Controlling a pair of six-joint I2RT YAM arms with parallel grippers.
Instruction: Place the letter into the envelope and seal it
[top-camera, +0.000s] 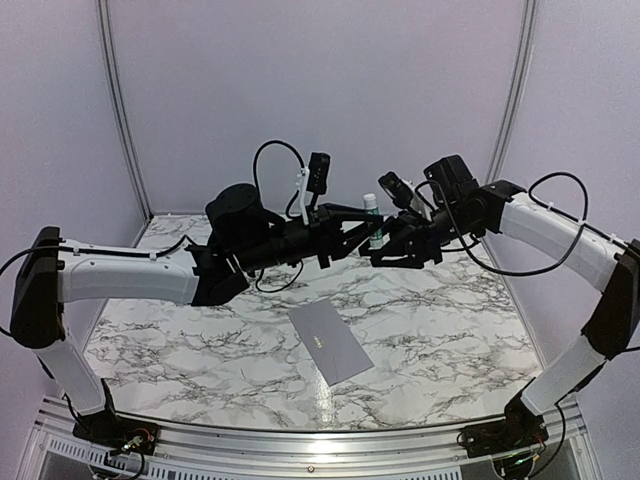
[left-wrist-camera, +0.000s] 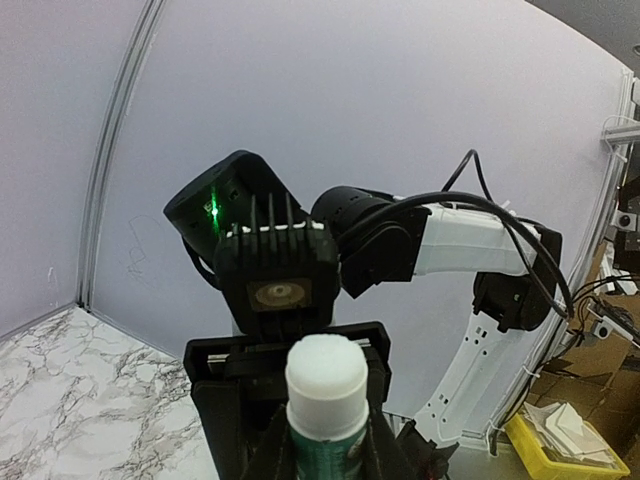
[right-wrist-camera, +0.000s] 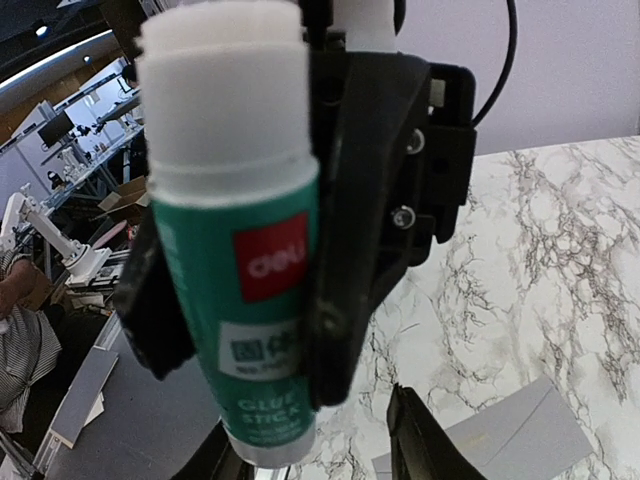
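The grey envelope (top-camera: 330, 342) lies flat on the marble table (top-camera: 450, 330), slanted, near the front middle; one corner of the envelope (right-wrist-camera: 515, 440) shows in the right wrist view. The letter is out of view. High above the table my left gripper (top-camera: 371, 238) (left-wrist-camera: 328, 455) is shut on a green-and-white glue stick (top-camera: 373, 215) (left-wrist-camera: 325, 395) (right-wrist-camera: 240, 250), held upright with its white cap on top. My right gripper (top-camera: 383, 252) (right-wrist-camera: 308, 410) faces it from the right, open, its fingers standing either side of the stick's lower end without touching it.
Both arms meet in mid-air over the back middle of the table. Pale walls close off the back and both sides. A metal rail (top-camera: 320, 440) runs along the near edge. A yellow bin (left-wrist-camera: 555, 450) sits beyond the table.
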